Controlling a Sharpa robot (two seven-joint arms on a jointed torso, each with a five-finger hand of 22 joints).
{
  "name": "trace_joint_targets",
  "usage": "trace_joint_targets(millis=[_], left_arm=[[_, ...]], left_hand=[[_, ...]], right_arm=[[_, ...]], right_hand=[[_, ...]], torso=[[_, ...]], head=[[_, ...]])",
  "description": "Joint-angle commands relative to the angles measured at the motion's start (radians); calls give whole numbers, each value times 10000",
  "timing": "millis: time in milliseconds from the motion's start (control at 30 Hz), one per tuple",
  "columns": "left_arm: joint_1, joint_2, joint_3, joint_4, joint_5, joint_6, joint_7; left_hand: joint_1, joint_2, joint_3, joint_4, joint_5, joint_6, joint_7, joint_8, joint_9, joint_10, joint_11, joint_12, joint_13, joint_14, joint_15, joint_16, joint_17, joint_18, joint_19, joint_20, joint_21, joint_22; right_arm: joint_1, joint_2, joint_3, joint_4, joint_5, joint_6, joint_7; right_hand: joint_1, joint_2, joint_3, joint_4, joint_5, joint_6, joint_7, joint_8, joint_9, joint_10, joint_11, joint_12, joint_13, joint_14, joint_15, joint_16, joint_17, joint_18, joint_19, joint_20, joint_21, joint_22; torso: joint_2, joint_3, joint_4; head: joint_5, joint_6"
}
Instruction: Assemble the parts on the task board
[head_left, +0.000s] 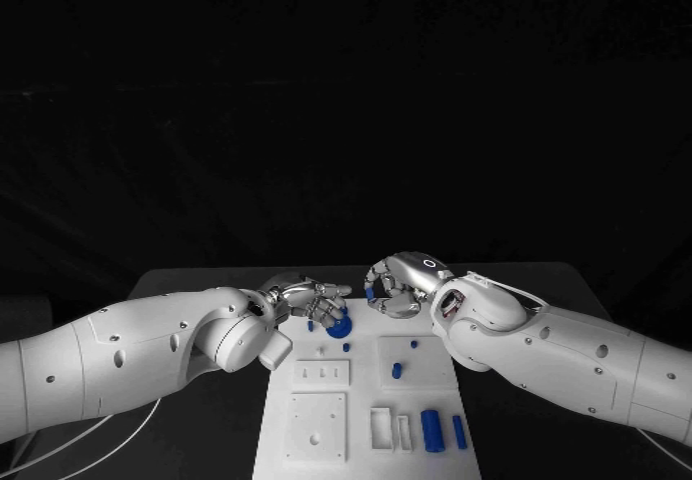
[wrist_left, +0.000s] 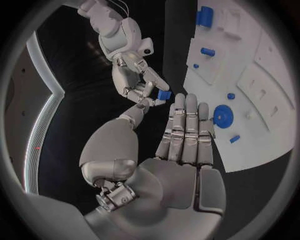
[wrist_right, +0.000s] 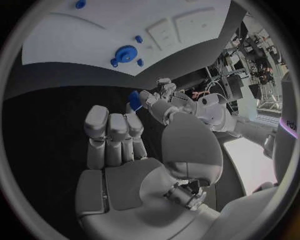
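Over the far end of the task board (head_left: 303, 440), my two robot hands meet above the black desk (head_left: 577, 290). My right robot hand (head_left: 401, 282) pinches a small blue part (wrist_left: 164, 94) between its thumb and a fingertip; the left wrist view shows the piece clearly, caught at the fingertips and held off the board's edge, above the dark desk. In the right wrist view the same blue part (wrist_right: 134, 100) sits at the tips of my curled fingers (wrist_right: 110, 131), with my thumb reaching up beside it.

My left robot hand (head_left: 306, 296) holds nothing. Its fingers (wrist_left: 187, 125) lie straight, side by side and close together, the palm flat, and the tips come near the right hand's pinched part without touching it.

On the white board a round blue gear (head_left: 340, 325) lies near the far end, just beside my left fingertips. A small blue peg (head_left: 398, 370) stands further toward me, a tiny blue one (head_left: 414, 344) sits just left of the gear, and two blue cylinders (head_left: 431, 431) lie side by side at the near right corner, next to a white rectangular block (head_left: 382, 428). Two square white plates (head_left: 317, 425) with small slots and holes lie on the board's left half.
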Motion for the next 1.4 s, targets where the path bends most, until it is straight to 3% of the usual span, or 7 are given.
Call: trace_joint_targets(millis=[33,100,367,1000,1400], left_arm=[[14,52,0,-8,-316,154,-332],[14,75,-1,-8,-355,130,-343],[13,127,-3,7,-365,110,-262],[14,231,0,-48,-364,114,-234],[14,243,1,-21,-364,111,-162]], left_hand=[[17,-112,17,63,-32,-95,23,-44,-15,-84,24,-60,17,-182,56,-109,-50,-185,-167,38,-79,169],[-32,-240,48,174,-35,-98,26,-53,-26,-152,56,-107,44,-450,194,-258,-162,-187,-381,171,-171,171],[-17,-310,123,329,-37,-72,20,-47,-30,-152,55,-122,116,-443,236,-225,-230,-111,-423,233,-154,204],[184,-149,157,312,-34,-29,0,-26,-29,-111,33,-122,216,-399,233,-135,-289,-56,-424,250,-103,216],[323,31,121,227,-29,14,-15,-8,-29,-76,16,-122,290,-380,223,-72,-337,-44,-414,248,-71,212]], right_arm=[[1,95,2,26,-308,214,-398],[1,159,2,41,-318,219,-407],[-1,377,0,74,-348,316,-412],[-15,535,-19,207,-315,401,-374],[-65,737,-116,105,-220,492,-358]], right_hand=[[-19,-97,21,60,-35,355,288,56,3,70,-16,33,3,-20,-53,-43,10,1138,1,-74,19,55],[-23,-116,26,81,-33,353,288,53,4,59,-16,20,-8,-19,-53,-47,11,1138,5,-75,17,54],[-18,-133,44,109,-26,353,287,48,4,60,-18,19,-8,-16,-54,-52,11,1138,11,-77,12,51],[-36,-153,65,180,-19,353,289,38,4,59,-16,13,-11,-10,-53,-63,13,1138,22,-75,4,46],[-41,-167,68,197,-18,350,289,33,3,56,-15,10,-13,-8,-53,-66,14,1138,24,-76,1,45]], torso=[[-62,-9,-17],[-64,-10,-15],[-49,-20,-14],[-45,-34,-23],[-49,-36,-27]], head=[[8,-17],[7,-13],[59,-5],[86,-28],[106,-39]])
